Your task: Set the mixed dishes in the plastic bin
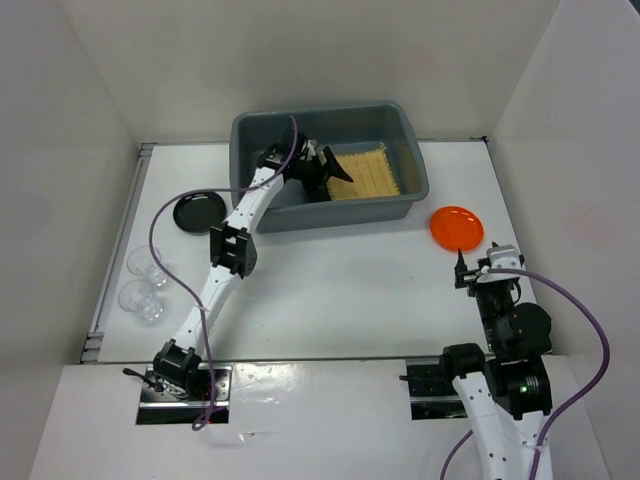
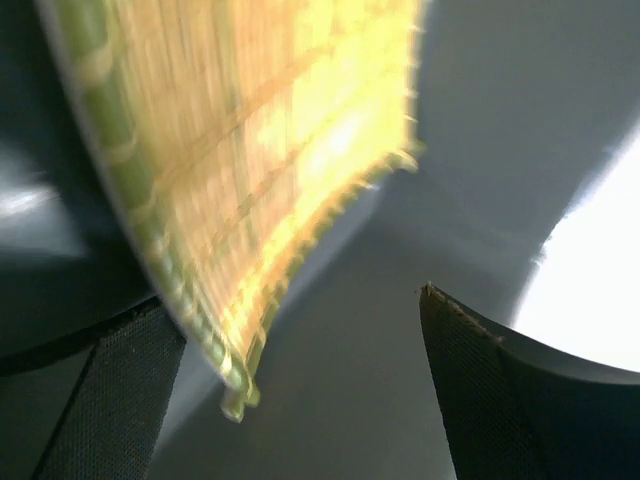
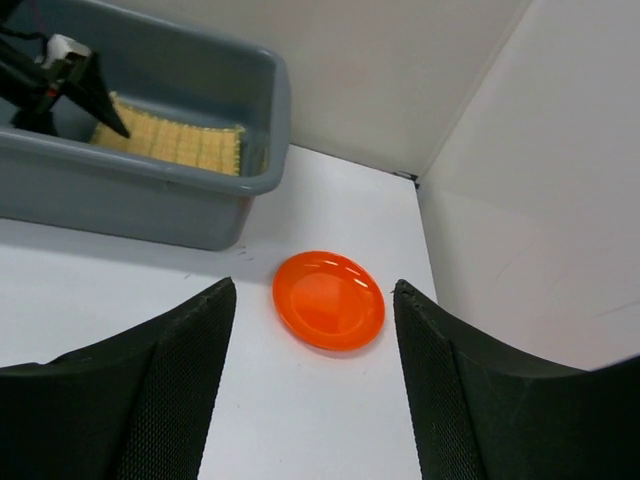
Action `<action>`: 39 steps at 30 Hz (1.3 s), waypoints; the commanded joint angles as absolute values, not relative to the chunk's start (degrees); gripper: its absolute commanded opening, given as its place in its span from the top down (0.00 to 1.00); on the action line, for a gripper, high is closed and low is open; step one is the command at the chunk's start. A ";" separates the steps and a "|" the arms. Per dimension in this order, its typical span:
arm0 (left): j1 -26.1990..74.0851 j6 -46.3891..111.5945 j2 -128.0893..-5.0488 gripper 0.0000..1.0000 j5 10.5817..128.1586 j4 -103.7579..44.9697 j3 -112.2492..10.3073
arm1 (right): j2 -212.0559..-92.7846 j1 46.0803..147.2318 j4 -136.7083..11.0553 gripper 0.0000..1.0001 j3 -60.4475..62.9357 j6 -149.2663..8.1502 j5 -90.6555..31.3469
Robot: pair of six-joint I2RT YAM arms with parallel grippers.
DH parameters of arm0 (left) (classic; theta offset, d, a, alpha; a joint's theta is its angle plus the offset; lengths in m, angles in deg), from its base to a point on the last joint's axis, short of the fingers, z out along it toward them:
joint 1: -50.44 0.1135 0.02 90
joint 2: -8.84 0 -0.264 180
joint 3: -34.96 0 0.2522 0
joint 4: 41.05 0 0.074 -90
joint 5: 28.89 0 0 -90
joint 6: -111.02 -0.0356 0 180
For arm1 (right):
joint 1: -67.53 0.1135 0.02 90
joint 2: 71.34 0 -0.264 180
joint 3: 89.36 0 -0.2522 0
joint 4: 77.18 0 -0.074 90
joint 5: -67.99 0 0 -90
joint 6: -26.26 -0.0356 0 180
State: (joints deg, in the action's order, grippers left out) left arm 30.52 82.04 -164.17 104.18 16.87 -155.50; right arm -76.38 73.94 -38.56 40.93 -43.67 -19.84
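From the top view we see the plastic bin (image 1: pixel 340 213) at the upper middle of the frame, with the bamboo mat (image 1: pixel 372 172) inside it, filling the right part of its floor. The left gripper (image 1: pixel 335 165) reaches over the bin's near wall and sits at the mat's left edge, its jaws spread apart. The left wrist view adds what the top view cannot. The mat's fringed corner hangs in the upper left of that frame, close to the left finger (image 2: pixel 120 400), while the other finger stands well off at the lower right. Nothing is pinched between them (the mat is blurred there, so we cannot tell whether it touches the finger). The rest of the dishes show best from above. The black plate (image 1: pixel 198 212) lies on the table (image 1: pixel 330 300) left of the bin. The two glass cups (image 1: pixel 146 282) stand below it near the left edge, one just beside the other. The orange plate (image 1: pixel 456 227) lies at the right, just below the bin's right corner. The right gripper (image 1: pixel 478 265) is below that plate in the frame and apart from it, with its jaws open. The right wrist view confirms this, with the orange plate flat on the white surface in the gap between the two dark fingers (image 3: pixel 170 400), beyond their tips. That view also shows the bin's outer wall at the upper left and a strip of mat above its rim. Neither the black plate nor the cups appear in either wrist view.
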 commanded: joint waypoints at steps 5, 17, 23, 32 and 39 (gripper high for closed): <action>32.34 67.36 -148.42 0.01 77.76 41.33 -158.45 | -90.63 74.38 -40.49 0.23 36.90 -45.99 -14.02; 21.12 58.37 -119.86 0.01 41.80 47.42 -129.39 | -133.70 67.54 -34.87 0.02 13.18 -47.48 -15.07; 9.59 64.50 -103.77 0.01 33.69 46.28 -111.64 | -162.63 50.78 -20.54 0.02 -7.11 -45.99 -37.64; 9.22 79.00 -51.96 0.01 47.74 21.84 -51.10 | -175.66 43.80 -22.19 0.02 -6.89 -40.55 -36.18; 9.84 85.62 -35.20 0.01 49.15 26.41 -41.47 | -184.35 40.47 -22.29 0.02 -9.24 -39.13 -35.72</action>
State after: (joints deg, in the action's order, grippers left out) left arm 9.65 80.73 -35.54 47.07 28.02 -43.97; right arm -179.83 42.80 -22.06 -6.56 -40.30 -35.34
